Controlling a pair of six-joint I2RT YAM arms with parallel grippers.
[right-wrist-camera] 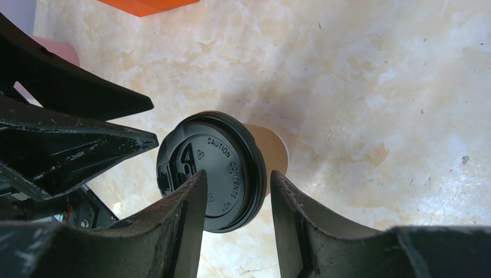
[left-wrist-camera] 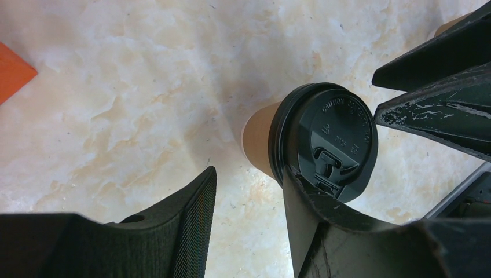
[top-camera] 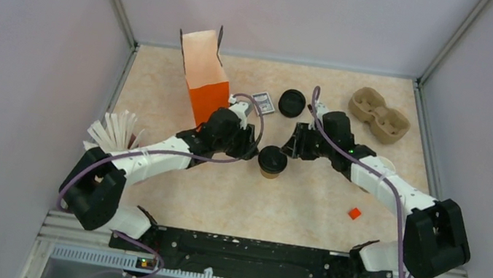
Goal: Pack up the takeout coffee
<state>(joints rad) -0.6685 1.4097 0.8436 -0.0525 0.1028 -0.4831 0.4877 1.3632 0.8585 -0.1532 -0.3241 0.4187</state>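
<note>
The takeout coffee [top-camera: 272, 162], a tan paper cup with a black lid on it, stands upright mid-table between both arms. My left gripper [top-camera: 251, 148] is open just left of it. In the left wrist view the gripper [left-wrist-camera: 249, 172] holds nothing, and its right finger [left-wrist-camera: 315, 220] overlaps the lid [left-wrist-camera: 336, 136] rim. My right gripper [top-camera: 294, 146] hovers at the cup's right. In the right wrist view its open fingers straddle the lid [right-wrist-camera: 223, 156] edge from above without clamping it, the gripper [right-wrist-camera: 237, 175] holding nothing. The cup wall [right-wrist-camera: 273, 152] shows beyond.
An orange bag [top-camera: 202, 77] stands open at the back left. Behind the cup lie a loose black lid [top-camera: 292, 103] and a small card [top-camera: 262, 102]. A brown pulp carrier [top-camera: 378, 116] sits back right. White straws [top-camera: 112, 132] stand at the left, and a small red piece [top-camera: 354, 213] lies front right.
</note>
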